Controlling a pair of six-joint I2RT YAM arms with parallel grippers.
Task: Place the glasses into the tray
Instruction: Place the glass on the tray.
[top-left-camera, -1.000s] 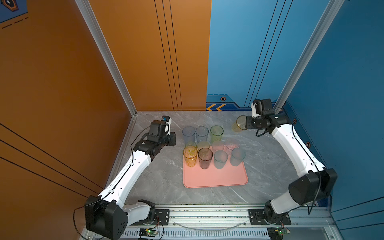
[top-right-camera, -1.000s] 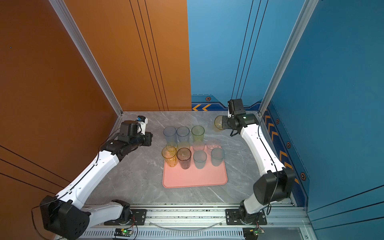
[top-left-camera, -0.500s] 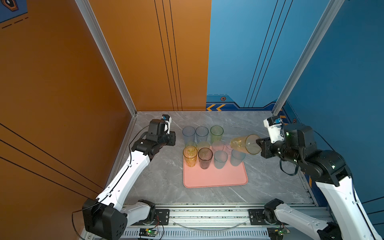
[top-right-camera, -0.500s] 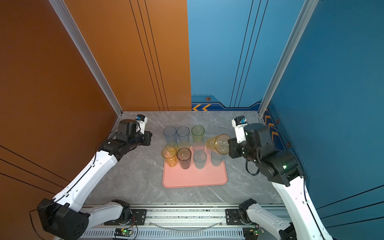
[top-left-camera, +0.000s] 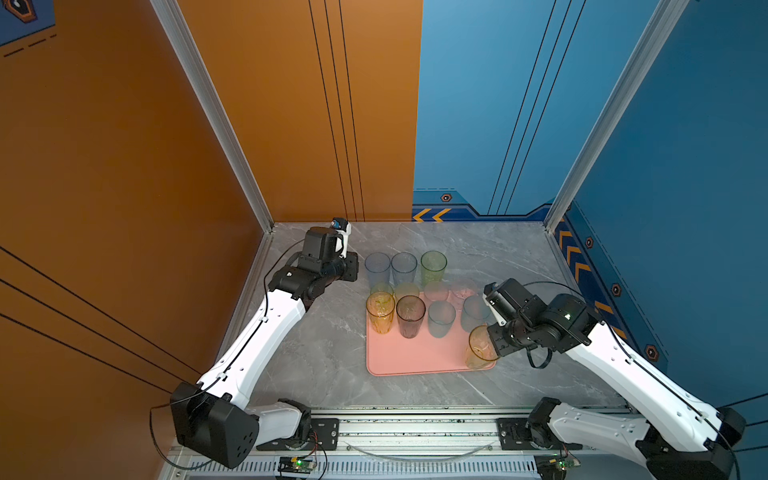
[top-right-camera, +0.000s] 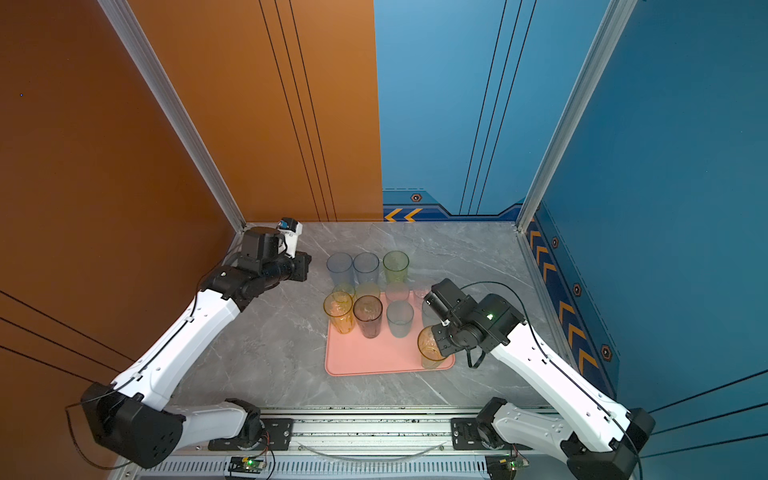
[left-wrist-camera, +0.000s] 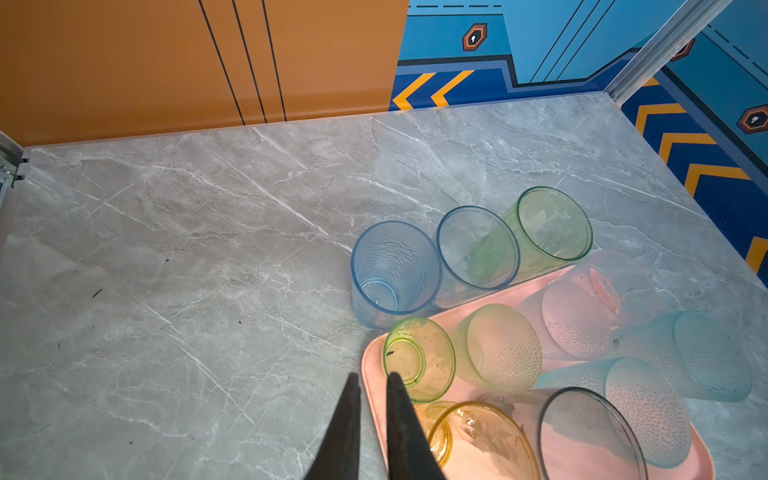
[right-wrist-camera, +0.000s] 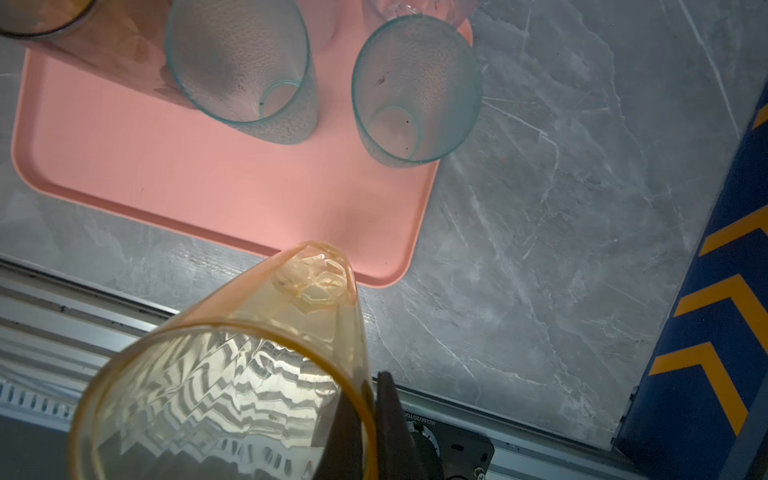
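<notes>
Grey marble tabletop (top-left-camera: 328, 365) carries the pink tray (top-left-camera: 415, 359), and my right fingers (right-wrist-camera: 392, 424) pinch the rim of an amber tumbler (top-left-camera: 478, 347) tilted over the tray's bare front corner. I should level it, lower until its base sits flat inside the tray's lip, then let go. My left fingers (left-wrist-camera: 340, 428) hover nearly pressed together, empty, by the tray's opposite corner.

Orange wall panels (top-left-camera: 124, 166), blue wall panels (top-left-camera: 498, 104), grey marble tabletop (top-left-camera: 332, 382), aluminium corner posts (top-left-camera: 209, 104)
</notes>
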